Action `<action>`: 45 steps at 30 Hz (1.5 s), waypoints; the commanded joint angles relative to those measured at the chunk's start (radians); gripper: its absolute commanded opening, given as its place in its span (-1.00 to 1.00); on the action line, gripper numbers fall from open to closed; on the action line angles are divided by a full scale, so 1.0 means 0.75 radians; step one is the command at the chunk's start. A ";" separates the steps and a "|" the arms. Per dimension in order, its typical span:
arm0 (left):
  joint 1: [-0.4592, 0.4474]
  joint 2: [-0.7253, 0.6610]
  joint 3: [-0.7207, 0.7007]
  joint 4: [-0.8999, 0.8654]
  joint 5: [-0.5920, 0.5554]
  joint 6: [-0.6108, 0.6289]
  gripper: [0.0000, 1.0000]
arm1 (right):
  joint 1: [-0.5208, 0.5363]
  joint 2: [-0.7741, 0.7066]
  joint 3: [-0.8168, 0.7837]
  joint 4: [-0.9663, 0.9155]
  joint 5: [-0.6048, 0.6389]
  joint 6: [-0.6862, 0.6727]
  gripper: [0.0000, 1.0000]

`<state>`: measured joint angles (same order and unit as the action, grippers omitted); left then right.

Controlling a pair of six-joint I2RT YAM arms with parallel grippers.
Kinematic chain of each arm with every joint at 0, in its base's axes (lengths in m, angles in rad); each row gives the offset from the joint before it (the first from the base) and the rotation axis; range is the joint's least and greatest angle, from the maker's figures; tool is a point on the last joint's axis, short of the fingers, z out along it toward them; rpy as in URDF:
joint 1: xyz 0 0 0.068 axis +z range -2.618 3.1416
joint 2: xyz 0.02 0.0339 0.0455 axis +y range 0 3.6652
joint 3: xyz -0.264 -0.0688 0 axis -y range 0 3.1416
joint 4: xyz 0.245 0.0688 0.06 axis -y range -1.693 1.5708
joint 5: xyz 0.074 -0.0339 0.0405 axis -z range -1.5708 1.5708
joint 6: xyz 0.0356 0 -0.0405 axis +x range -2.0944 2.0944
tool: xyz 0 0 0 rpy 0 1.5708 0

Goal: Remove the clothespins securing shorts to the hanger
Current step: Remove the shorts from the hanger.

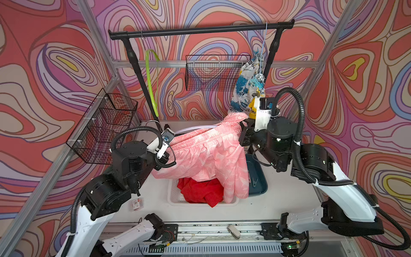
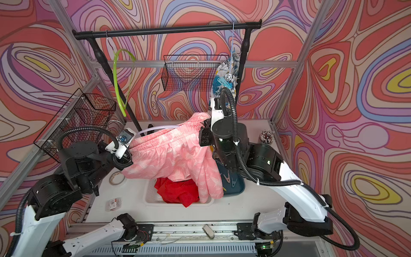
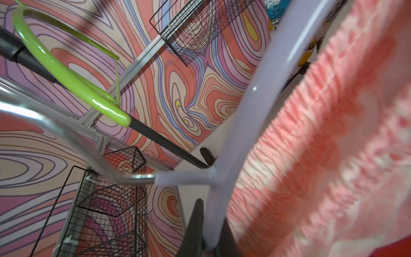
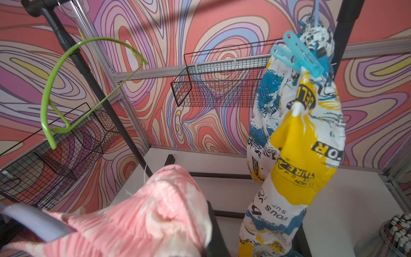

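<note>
Pale pink shorts (image 1: 206,151) (image 2: 175,153) hang over a pale lilac hanger (image 1: 193,128) (image 3: 255,111), held above the white basket. My left gripper (image 1: 165,155) (image 3: 211,235) is shut on the hanger's bar. My right gripper (image 1: 243,133) (image 4: 200,240) is shut on the far end of the pink waistband (image 4: 144,218). Newspaper-print shorts (image 1: 246,89) (image 4: 295,144) hang from the black rail (image 1: 200,30), with a light blue clothespin (image 4: 298,55) (image 2: 223,81) clipped near their top. Red shorts (image 1: 200,191) lie in the white basket (image 1: 173,200). Loose clothespins (image 2: 229,179) lie in a teal tray (image 2: 238,189).
An empty green hanger (image 1: 151,84) (image 4: 49,100) hangs at the rail's left end. Wire baskets are fixed to the left wall (image 1: 104,126) and to the back wall (image 1: 213,73). On the table are a tape roll (image 2: 116,178), a small box (image 1: 136,203) and a jar (image 2: 265,136).
</note>
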<state>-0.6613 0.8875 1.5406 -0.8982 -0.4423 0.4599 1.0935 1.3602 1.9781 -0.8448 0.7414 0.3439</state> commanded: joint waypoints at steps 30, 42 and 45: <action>0.019 -0.077 -0.056 0.224 -0.112 -0.165 -1.00 | -0.030 -0.051 0.092 -0.158 -0.271 0.170 -1.00; 0.019 -0.137 -0.041 0.075 0.188 -0.370 -1.00 | -0.030 0.050 0.470 -0.023 -0.571 0.051 -1.00; 0.019 -0.151 -0.080 0.107 0.363 -0.442 -1.00 | -0.030 0.034 0.430 0.035 -0.621 0.051 -1.00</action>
<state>-0.6537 0.7914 1.4918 -0.7963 -0.2905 0.2028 1.0786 1.4181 2.2986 -0.9230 0.3058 0.4011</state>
